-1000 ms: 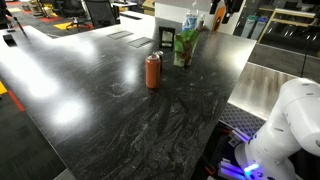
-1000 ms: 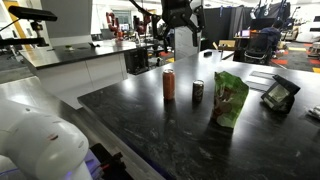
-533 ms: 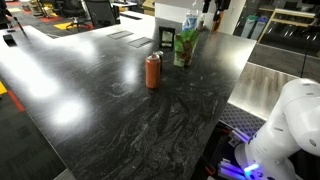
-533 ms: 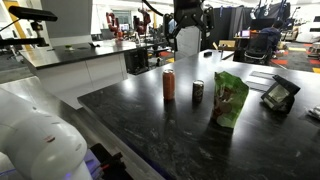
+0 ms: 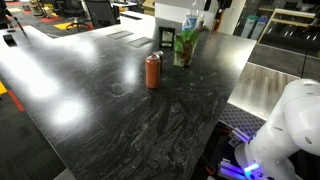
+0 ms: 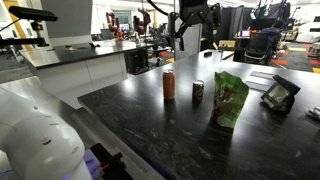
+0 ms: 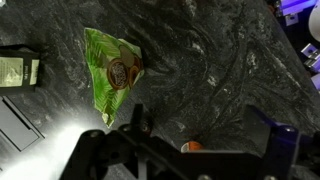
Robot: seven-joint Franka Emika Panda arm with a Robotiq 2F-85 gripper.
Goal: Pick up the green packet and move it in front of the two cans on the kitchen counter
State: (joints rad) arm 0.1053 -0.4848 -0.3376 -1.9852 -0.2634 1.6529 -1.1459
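The green packet [image 6: 230, 100] stands upright on the black kitchen counter [image 6: 170, 135]. It also shows in an exterior view [image 5: 185, 47] and in the wrist view [image 7: 112, 72]. The orange-red can [image 6: 169, 85] and the dark can [image 6: 198, 92] stand beside it; they also show in an exterior view, orange-red [image 5: 152, 71] and dark [image 5: 167, 38]. My gripper [image 6: 193, 15] hangs high above the cans, open and empty. In the wrist view its fingers [image 7: 205, 128] spread wide, with the orange-red can's top [image 7: 190, 146] between them and the packet off to one side.
A clear bottle with a blue label [image 5: 190, 20] stands behind the packet. A small dark device [image 6: 278, 95] sits on the counter near the packet. A dark bag stands beyond the packet. The counter edge meets a steel surface [image 5: 275, 85].
The gripper has drifted sideways high above the counter, a little toward the packet's side. The packet and cans have not moved.
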